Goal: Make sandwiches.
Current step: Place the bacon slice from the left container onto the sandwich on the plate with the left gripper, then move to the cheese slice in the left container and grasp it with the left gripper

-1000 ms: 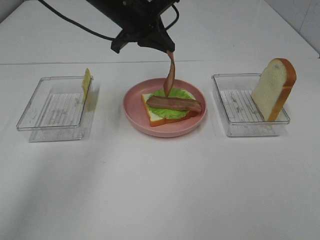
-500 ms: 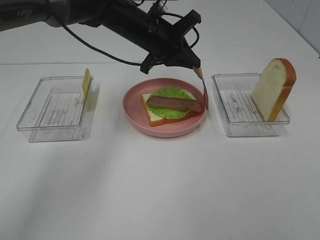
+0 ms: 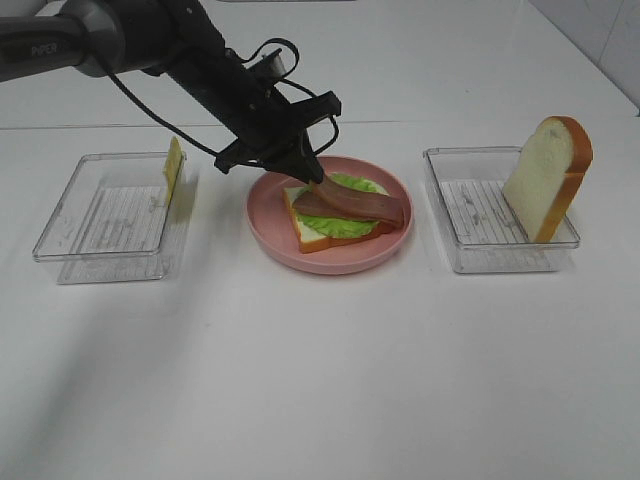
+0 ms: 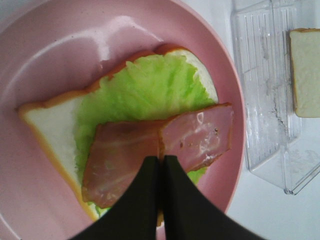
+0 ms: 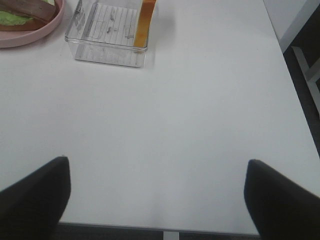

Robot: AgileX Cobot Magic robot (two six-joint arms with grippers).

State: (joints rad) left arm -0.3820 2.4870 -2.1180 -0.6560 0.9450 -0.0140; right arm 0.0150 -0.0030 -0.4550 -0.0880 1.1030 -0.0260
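A pink plate holds a bread slice topped with green lettuce and a bacon strip. My left gripper is shut on the end of a second bacon strip, which lies down across the sandwich. In the left wrist view the gripper has its jaws pressed together above bacon and lettuce. My right gripper is open and empty over bare table, out of the exterior view.
A clear tray on the right holds an upright bread slice, also in the right wrist view. A clear tray on the left holds an upright yellow cheese square.
My left gripper has come down over the middle of the plate. The hanging bacon strip now lies across the sandwich.
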